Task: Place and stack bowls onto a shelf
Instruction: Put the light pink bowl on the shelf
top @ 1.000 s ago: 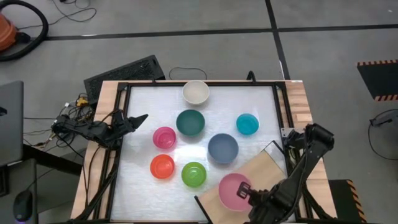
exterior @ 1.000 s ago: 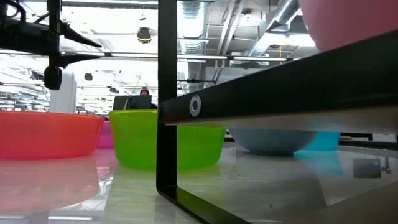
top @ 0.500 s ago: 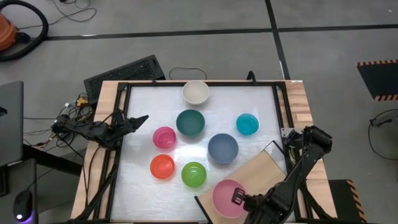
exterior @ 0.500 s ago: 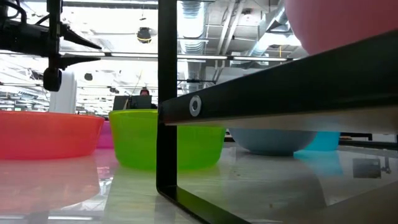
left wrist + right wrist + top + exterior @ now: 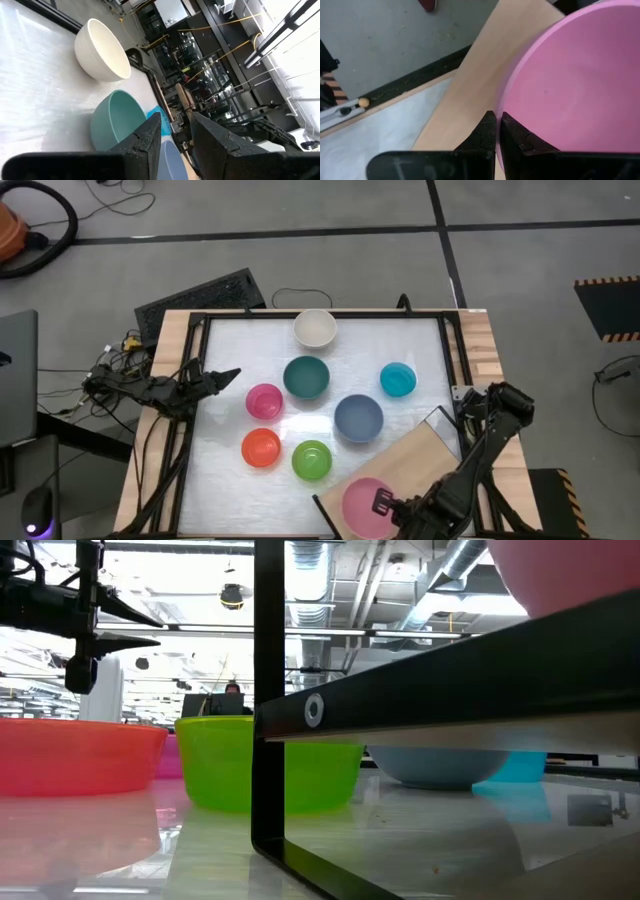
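Our right tool (image 5: 385,503) pinches the light pink bowl (image 5: 362,502) by its rim, to set it on the shelf (image 5: 420,450); left tool (image 5: 222,374) waits open.

light pink bowl (image 5: 362,507) | bottom edge crops it | shelf (image 5: 410,455) partly covered

Eight small round bowls sit open side up. The cream-white bowl (image 5: 315,328) lies at twelve o'clock on the table. The dark teal bowl (image 5: 306,377) sits near the centre, the magenta bowl (image 5: 265,401) just beside it toward nine. The cyan bowl (image 5: 398,379) lies toward two o'clock, the slate blue bowl (image 5: 358,418) near it toward the centre. The red bowl (image 5: 261,447) and lime green bowl (image 5: 312,460) stand side by side toward seven. The light pink bowl (image 5: 362,504) rests on the shelf (image 5: 420,450), a plain light-wood board lying askew at five o'clock.
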